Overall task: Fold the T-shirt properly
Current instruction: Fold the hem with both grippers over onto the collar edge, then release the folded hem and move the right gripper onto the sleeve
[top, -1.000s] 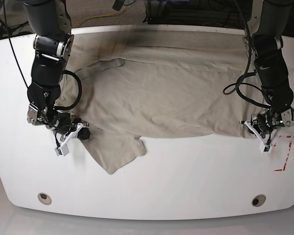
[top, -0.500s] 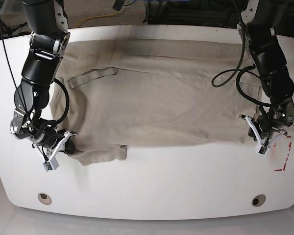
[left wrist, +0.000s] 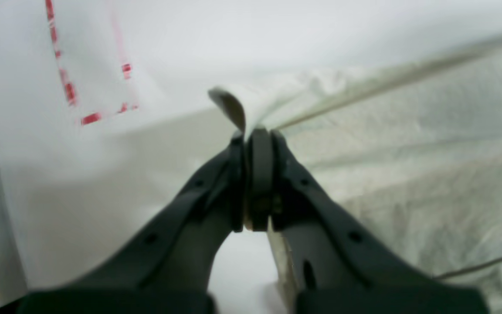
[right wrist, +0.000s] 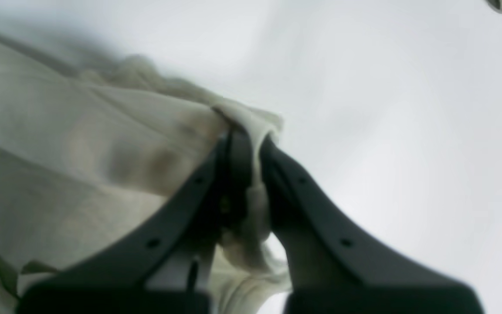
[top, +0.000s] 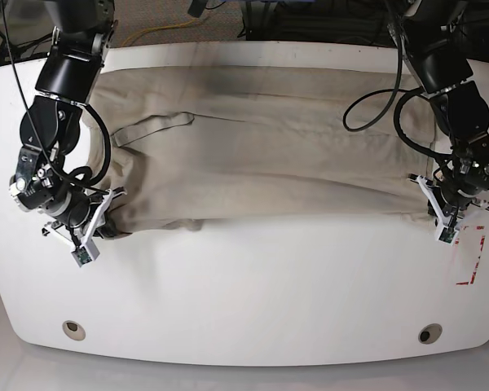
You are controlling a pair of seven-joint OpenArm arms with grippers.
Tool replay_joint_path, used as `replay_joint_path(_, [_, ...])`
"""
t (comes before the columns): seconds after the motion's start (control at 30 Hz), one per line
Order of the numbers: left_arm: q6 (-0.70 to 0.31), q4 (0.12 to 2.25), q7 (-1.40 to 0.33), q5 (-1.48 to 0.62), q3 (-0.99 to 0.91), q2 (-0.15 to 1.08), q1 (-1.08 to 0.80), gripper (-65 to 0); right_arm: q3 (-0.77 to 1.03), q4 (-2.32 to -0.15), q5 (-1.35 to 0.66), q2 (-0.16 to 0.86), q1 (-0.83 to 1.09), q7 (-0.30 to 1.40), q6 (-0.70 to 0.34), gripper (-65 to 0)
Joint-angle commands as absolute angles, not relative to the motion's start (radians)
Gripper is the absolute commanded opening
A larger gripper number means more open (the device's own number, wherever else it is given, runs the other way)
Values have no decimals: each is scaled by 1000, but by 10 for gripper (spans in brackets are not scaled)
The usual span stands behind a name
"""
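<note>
The beige T-shirt lies stretched wide across the white table, folded into a long band with a straight near edge. My left gripper is shut on the shirt's right near corner; in the left wrist view the gripper pinches a fold of the shirt. My right gripper is shut on the shirt's left near corner; in the right wrist view the gripper clamps bunched cloth of the shirt.
Red tape marks sit on the table near the left gripper, also in the left wrist view. Two round holes lie near the table's front edge. Cables run behind the table's far edge.
Both grippers have moved up, pulling the shirt taut. The loose flap hanging at the near left has been drawn in, so the near edge is now straight.
</note>
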State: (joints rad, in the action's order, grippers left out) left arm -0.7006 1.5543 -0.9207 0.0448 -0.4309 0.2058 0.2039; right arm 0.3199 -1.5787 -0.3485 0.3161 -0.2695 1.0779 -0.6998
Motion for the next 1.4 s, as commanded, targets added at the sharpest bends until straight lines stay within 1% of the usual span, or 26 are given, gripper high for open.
replay_joint_path(0.0, [-698, 1624, -917, 39, -433, 220, 196, -650, 369, -1629, -363, 332, -266, 1070, -698, -650])
replay_joint_path(0.23, [-698, 1765, -1032, 38, -466, 213, 133, -650, 453, -1741, -364, 329, -205, 1171, -698, -650])
replay_joint_path(0.37, [-698, 1839, -1076, 39, -503, 185, 79, -650, 484, -1859, -364, 305, -104, 1182, -698, -650])
replay_joint_path(0.5, [-698, 1851, -1086, 39, -509, 180, 21, -650, 487, -1929, -364, 294, -8, 1182, -698, -650])
replay_joint_path(0.77, [-698, 1853, -1086, 39, -512, 185, -105, -650, 539, -1945, -371, 266, 125, 1182, -698, -650])
replay_joint_path(0.97, [-698, 1853, -1084, 39, -512, 186, -174, -650, 585, -1945, -499, 259, 211, 1196, -698, -650])
replay_joint_path(1.17, [-698, 1848, -1084, 39, -509, 209, -209, -650, 615, -1939, -530, 252, 266, 1222, -698, -650])
replay_joint_path(1.2, [-698, 1845, -1084, 39, -507, 213, -211, -650, 615, -1939, -530, 252, 275, 1222, -698, -637])
replay_joint_path(1.27, [-698, 1840, -1084, 41, -507, 214, -220, -621, 616, -1937, -530, 252, 292, 1222, -698, -539])
replay_joint_path(1.33, [-698, 1824, -1084, 41, -506, 214, -229, -549, 619, -1937, -526, 252, 306, 1219, -698, -414])
replay_joint_path(1.37, [-698, 1810, -1084, 41, -506, 214, -229, -501, 633, -1939, -519, 252, 309, 1219, -698, -349])
